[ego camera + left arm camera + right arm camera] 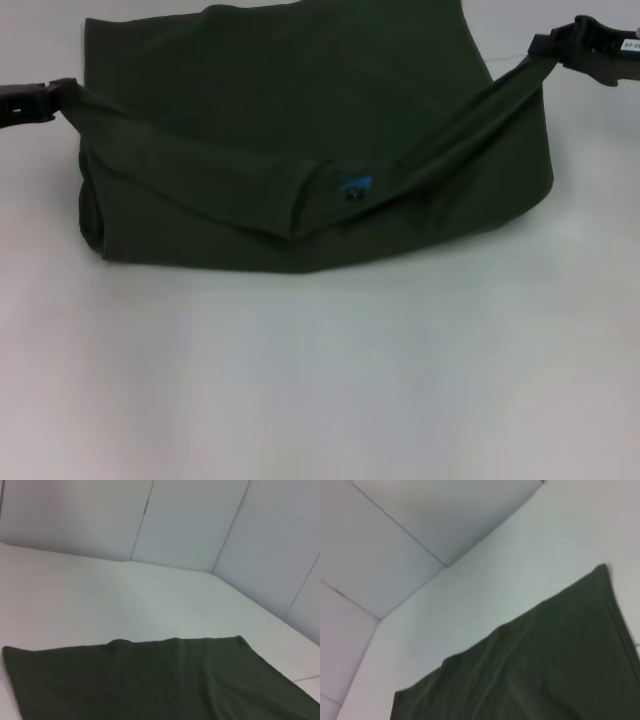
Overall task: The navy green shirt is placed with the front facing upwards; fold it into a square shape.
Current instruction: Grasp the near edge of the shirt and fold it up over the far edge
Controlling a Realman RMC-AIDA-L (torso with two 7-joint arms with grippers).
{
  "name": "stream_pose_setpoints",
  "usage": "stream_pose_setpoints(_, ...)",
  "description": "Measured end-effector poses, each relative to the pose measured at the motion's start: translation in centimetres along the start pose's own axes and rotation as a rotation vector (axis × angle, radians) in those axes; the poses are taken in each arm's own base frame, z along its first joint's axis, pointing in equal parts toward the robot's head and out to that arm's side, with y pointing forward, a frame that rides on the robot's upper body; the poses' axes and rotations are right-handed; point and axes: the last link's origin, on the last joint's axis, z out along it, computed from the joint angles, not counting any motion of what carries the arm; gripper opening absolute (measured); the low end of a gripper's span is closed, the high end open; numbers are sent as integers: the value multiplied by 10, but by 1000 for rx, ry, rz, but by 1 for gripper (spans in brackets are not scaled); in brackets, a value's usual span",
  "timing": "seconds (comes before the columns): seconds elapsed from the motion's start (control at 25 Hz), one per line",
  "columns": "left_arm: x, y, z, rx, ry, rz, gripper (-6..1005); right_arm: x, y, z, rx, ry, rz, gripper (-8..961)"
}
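The left gripper (58, 97) enters at the left edge of the head view, mostly cut off, its tips pinched on a stretched corner of the shirt (250, 130). The shirt lies on the white table (320, 380), toward its far side, dark olive and partly folded, with a flap doubled over the near part. Its lettering is hidden; only a small blue print (354, 184) and a black label show by the fold. At the right, the right gripper (550, 45), also cropped, pinches a taut band of cloth raised off the table. Neither wrist view shows fingers, only cloth (150, 680) and pale wall panels (190, 520).
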Motion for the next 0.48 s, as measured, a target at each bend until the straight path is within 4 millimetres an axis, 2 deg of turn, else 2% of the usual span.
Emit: stream_pose_setpoints(0.48, 8, -4, 6, 54, 23, 9, 15, -12, 10, 14, 27, -57, -24, 53)
